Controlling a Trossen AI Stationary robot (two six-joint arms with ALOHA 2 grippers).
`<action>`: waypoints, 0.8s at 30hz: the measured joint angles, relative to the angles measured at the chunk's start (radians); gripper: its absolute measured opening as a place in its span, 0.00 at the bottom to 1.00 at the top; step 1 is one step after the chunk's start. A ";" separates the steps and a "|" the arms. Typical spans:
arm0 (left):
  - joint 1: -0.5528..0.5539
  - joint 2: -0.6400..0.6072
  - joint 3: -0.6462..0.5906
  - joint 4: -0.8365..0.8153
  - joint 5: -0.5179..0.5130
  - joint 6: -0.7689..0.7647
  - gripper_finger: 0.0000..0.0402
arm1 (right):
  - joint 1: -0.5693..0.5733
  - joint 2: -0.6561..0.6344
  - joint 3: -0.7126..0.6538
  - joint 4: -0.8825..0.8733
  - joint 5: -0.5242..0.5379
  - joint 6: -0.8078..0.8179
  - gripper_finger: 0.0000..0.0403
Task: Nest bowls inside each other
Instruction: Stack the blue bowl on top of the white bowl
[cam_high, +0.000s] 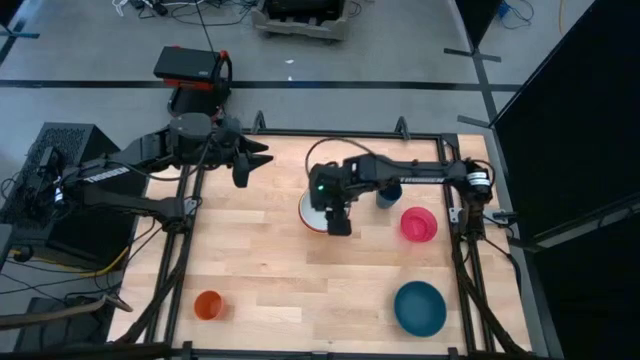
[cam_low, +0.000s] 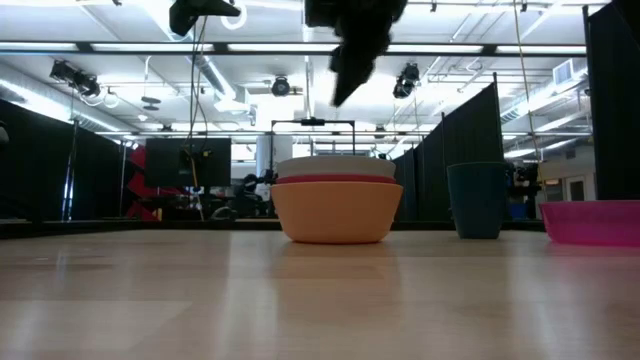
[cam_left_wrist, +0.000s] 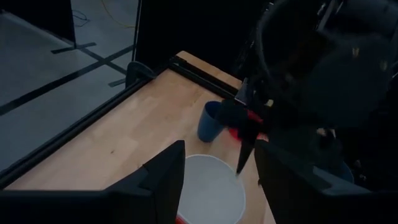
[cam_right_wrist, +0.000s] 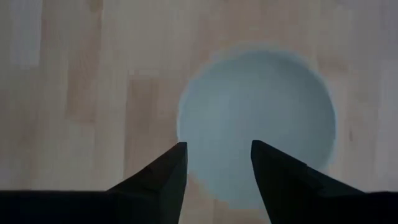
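Three bowls stand nested in mid-table: a yellow-orange bowl (cam_low: 336, 215) rests on the wood, a red-orange bowl (cam_low: 336, 180) sits inside it, and a white bowl (cam_low: 336, 165) lies on top. My right gripper (cam_right_wrist: 217, 155) hangs open above the white bowl (cam_right_wrist: 258, 134), clear of it, with nothing between its fingers. In the low view my right gripper (cam_low: 345, 75) is well above the stack. A magenta-pink bowl (cam_high: 419, 224) and a teal bowl (cam_high: 419, 307) rest on the table to the right. My left gripper (cam_high: 245, 167) waits open in the air at the far left.
A dark-blue cup (cam_low: 476, 200) stands just right of the stack, partly under my right arm (cam_high: 400, 172). A small orange cup (cam_high: 208, 305) sits near the front left corner. A black frame rail (cam_high: 185, 230) runs around the table. Bare wood lies between the stack and the front edge.
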 joint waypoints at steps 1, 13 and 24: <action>0.000 0.002 0.000 0.000 0.000 0.003 0.46 | 0.001 -0.016 0.003 -0.011 0.001 0.013 0.34; 0.000 0.024 0.000 0.002 -0.001 0.037 0.45 | 0.023 -0.204 0.034 -0.137 0.010 0.162 0.22; 0.000 0.041 0.000 0.031 0.001 0.060 0.45 | 0.147 -0.352 -0.080 0.133 0.035 0.277 0.14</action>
